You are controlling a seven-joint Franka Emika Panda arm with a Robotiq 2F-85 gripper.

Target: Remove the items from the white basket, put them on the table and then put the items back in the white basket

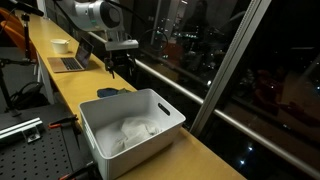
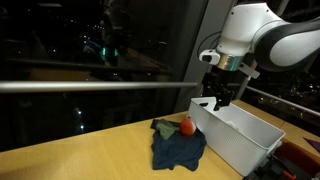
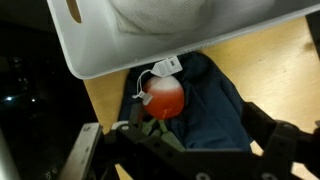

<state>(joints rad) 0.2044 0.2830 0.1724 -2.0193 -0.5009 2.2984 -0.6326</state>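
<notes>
Your gripper [image 2: 218, 100] hangs over the table [image 2: 80, 150] just outside the white basket [image 2: 245, 140], at one of its long side walls. The jaws are spread wide with nothing between them.

Below the gripper, the dark navy cloth [image 2: 178, 148] lies crumpled on the table, right against that side of the basket. The reddish piece [image 2: 186, 127] sits on top of the navy cloth, close to the basket wall. In the wrist view it carries a white tag [image 3: 168, 66] that reaches up to the basket's outer wall. A scrap of green shows beside it, too small for you to tell what it is. The white cloth [image 1: 135, 130] is inside the basket, bunched on the bottom.

Around you, the basket's tall wall stands just beside the fingers, so that side is the tight one. The window's metal rail [image 2: 100, 86] runs along the table's edge behind the basket and passes near the gripper. Past the navy cloth, on the side away from the basket, an open laptop [image 1: 70, 63] and a white cup [image 1: 60, 45] sit further along the table, well apart from the cloths. A black perforated board [image 1: 30, 140] lies beside the basket on the side away from the window. It sits lower than the tabletop and has small tools on it that you cannot make out clearly.
</notes>
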